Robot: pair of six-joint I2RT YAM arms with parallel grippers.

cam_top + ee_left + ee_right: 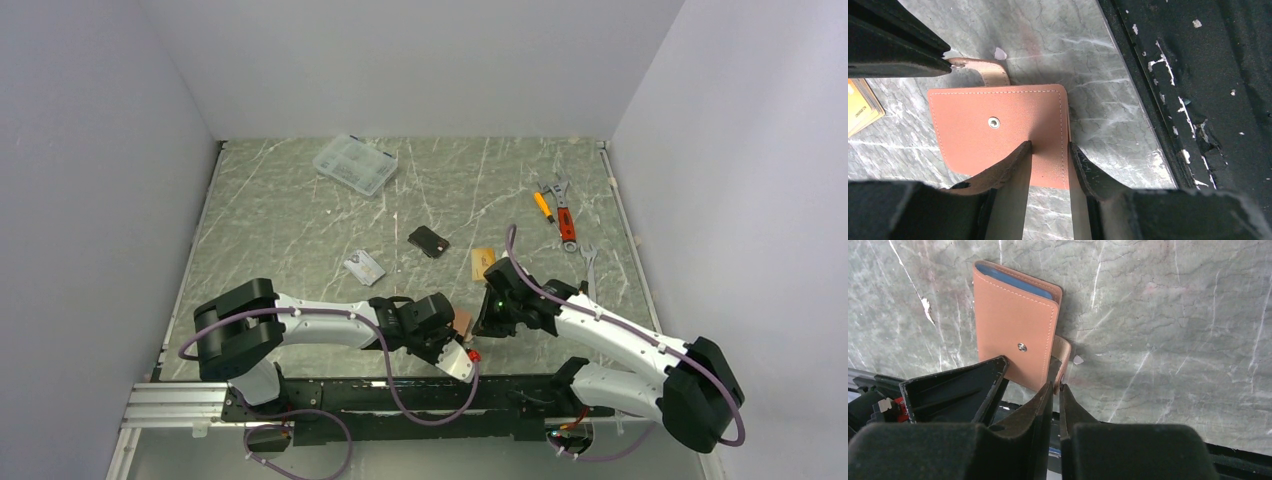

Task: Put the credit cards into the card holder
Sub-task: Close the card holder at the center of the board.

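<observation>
At the desk's near edge, the left end effector clamps the card holder and the right end effector pinches its tab; that thin grip could slip.

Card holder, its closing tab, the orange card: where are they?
card holder (968,137), left wrist view, face beside the snap
closing tab (1062,357), right wrist view, middle of strap
orange card (483,263), top external view, card's middle

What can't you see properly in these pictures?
Top view: card holder mostly covered by the left gripper and right gripper.
Right wrist: holder's inside, hidden by its cover; only a blue strip shows.
Left wrist: orange card cut off by the left edge.
Top view: silver card's print, too small.
</observation>
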